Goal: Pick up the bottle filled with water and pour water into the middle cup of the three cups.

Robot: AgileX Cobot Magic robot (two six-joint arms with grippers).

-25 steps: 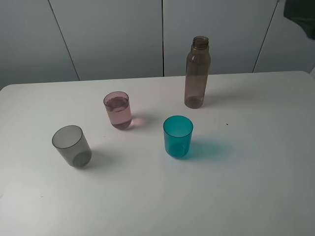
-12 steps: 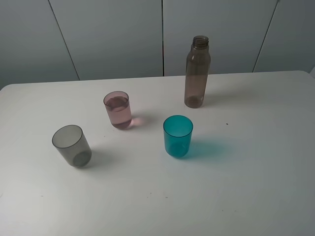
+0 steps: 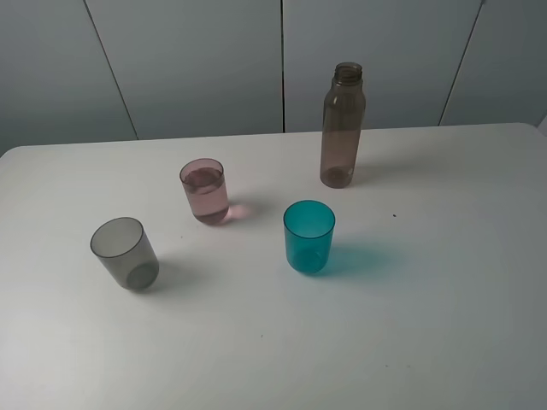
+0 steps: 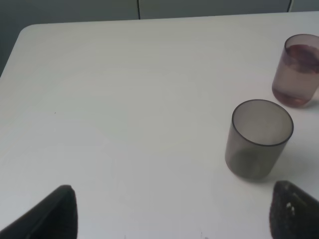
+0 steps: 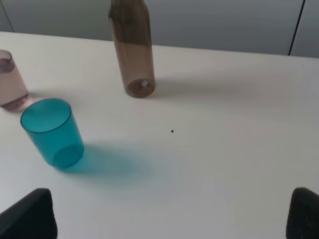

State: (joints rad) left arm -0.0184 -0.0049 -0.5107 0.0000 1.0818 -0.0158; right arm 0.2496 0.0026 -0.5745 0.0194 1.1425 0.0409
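Note:
The smoky-brown bottle [image 3: 342,128] stands upright and uncapped at the back of the white table [image 3: 427,325]. The pink middle cup [image 3: 204,192] holds some water. It sits between the grey cup [image 3: 126,254] to the front left and the teal cup [image 3: 308,237] to the right. Neither arm shows in the high view. My left gripper [image 4: 174,221] is open and empty, short of the grey cup [image 4: 259,139] and the pink cup [image 4: 298,69]. My right gripper [image 5: 169,221] is open and empty, well back from the bottle [image 5: 132,50] and the teal cup [image 5: 52,132].
Grey wall panels [image 3: 214,60] rise behind the table's far edge. A small dark speck [image 3: 394,215] lies on the table to the right of the teal cup.
A dark part of an arm at the top right corner of the high view has left the picture. The bottle and the cups have not moved.

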